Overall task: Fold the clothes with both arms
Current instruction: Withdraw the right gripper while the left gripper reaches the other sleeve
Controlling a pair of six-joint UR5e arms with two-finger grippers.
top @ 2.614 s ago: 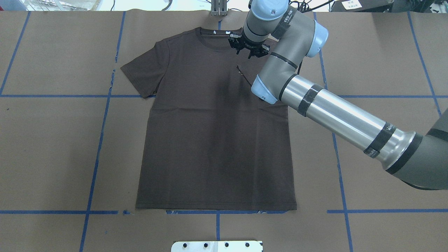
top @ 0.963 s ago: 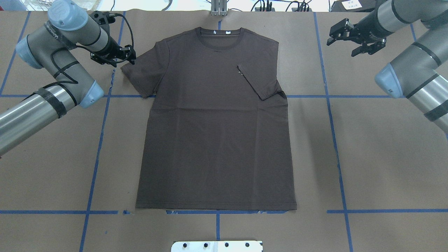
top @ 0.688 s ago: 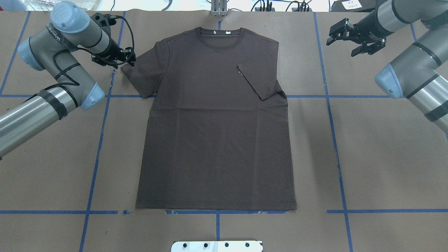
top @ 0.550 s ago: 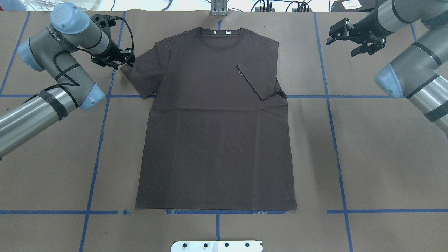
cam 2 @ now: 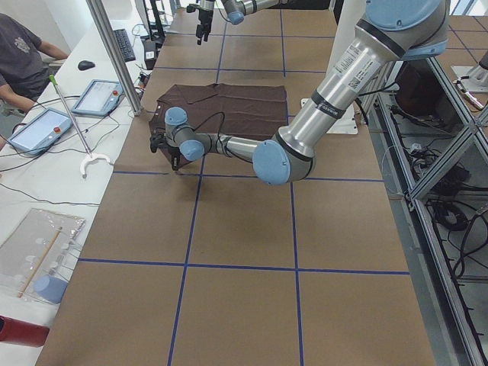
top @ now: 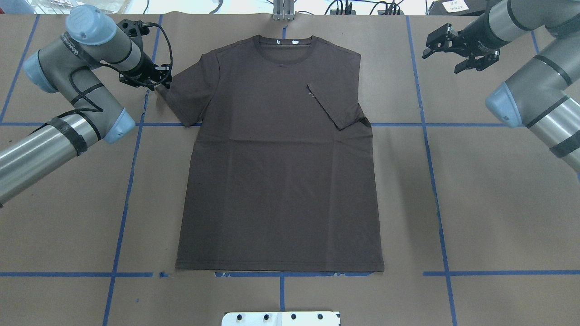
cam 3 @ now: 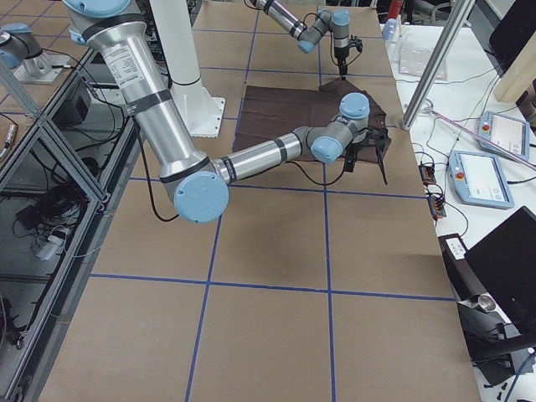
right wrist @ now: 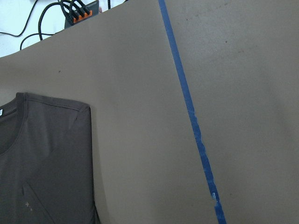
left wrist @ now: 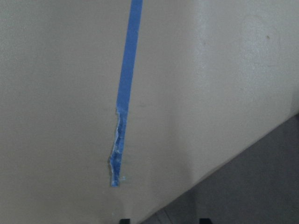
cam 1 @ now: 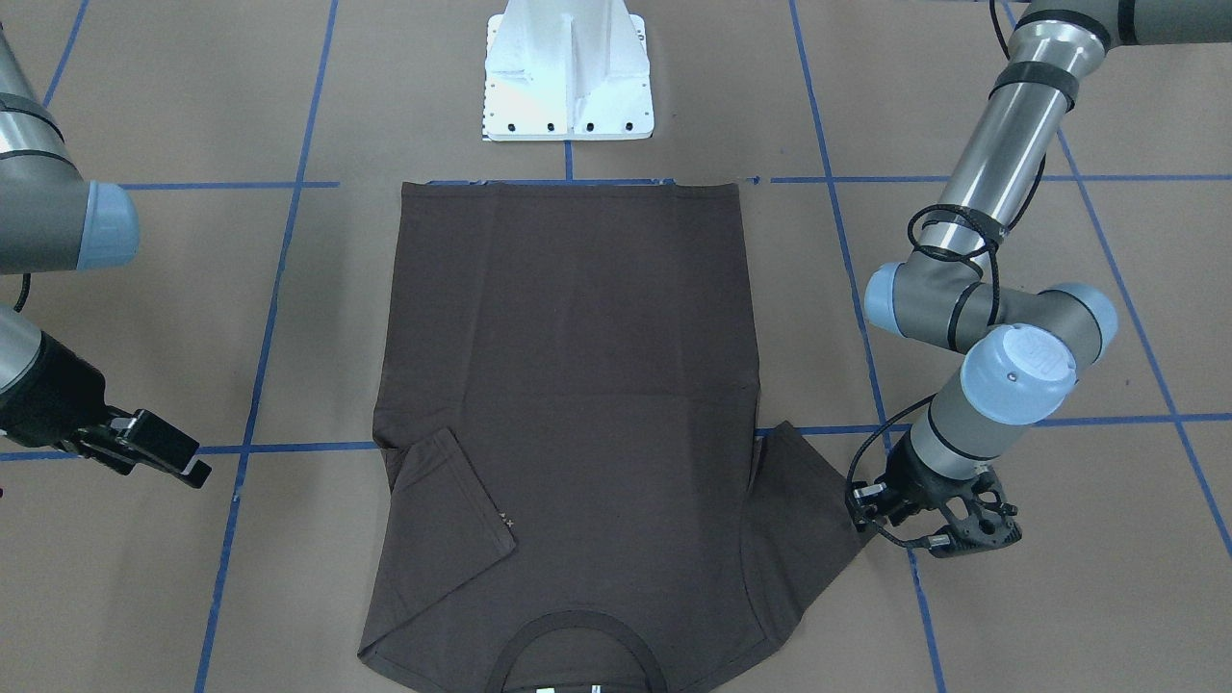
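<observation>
The dark brown T-shirt (top: 281,181) lies flat, front up, collar (top: 285,47) at the far side. Its view-right sleeve (top: 333,106) is folded onto the chest. The other sleeve (top: 188,95) is spread out. My left gripper (top: 161,80) is low at that sleeve's outer corner. In the left wrist view the two fingertips (left wrist: 124,220) stand apart and the sleeve edge (left wrist: 243,186) runs between them. It also shows in the front view (cam 1: 866,515). My right gripper (top: 457,50) is open and empty over bare paper at the far right, away from the shirt (right wrist: 46,163).
Brown paper with blue tape lines (top: 129,181) covers the table. The white pedestal base (cam 1: 568,67) stands at the robot's side of the shirt's hem. A metal post (top: 283,9) stands beyond the collar. A person and tablets (cam 2: 99,95) are at the far table edge.
The right arm left the collar area and now holds still at the far right. The left arm came in to the spread sleeve. The sleeve's outer corner has shifted slightly inward at the left gripper.
</observation>
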